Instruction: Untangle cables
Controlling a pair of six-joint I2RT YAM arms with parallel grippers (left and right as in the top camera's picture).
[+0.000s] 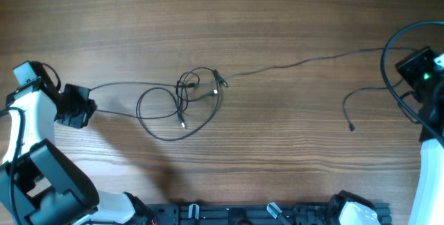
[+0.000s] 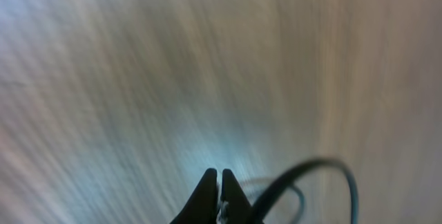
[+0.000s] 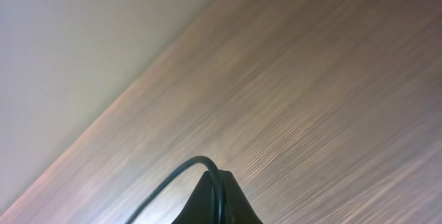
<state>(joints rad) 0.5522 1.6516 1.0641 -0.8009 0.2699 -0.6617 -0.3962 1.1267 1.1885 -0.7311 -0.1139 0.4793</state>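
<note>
The thin black cables (image 1: 182, 104) lie in a loose tangle of loops with small plug ends, left of the table's middle. One strand runs left to my left gripper (image 1: 82, 104), whose jaws (image 2: 219, 182) are shut on a cable partway along its length; a blurred loop of cable (image 2: 324, 165) curves beside them. Another strand (image 1: 298, 62) runs right from the tangle towards my right gripper (image 1: 416, 72). In the right wrist view those jaws (image 3: 216, 182) are shut on a thin cable (image 3: 181, 170) that arcs out to the left. A further strand ends in a plug (image 1: 352, 127) at the right.
The wooden table (image 1: 277, 162) fills the overhead view. Thicker black arm cables (image 1: 386, 53) loop around the right arm at the far right edge. A black mounting rail (image 1: 277, 213) runs along the front edge. The left arm's body (image 1: 41, 169) stands at the front left.
</note>
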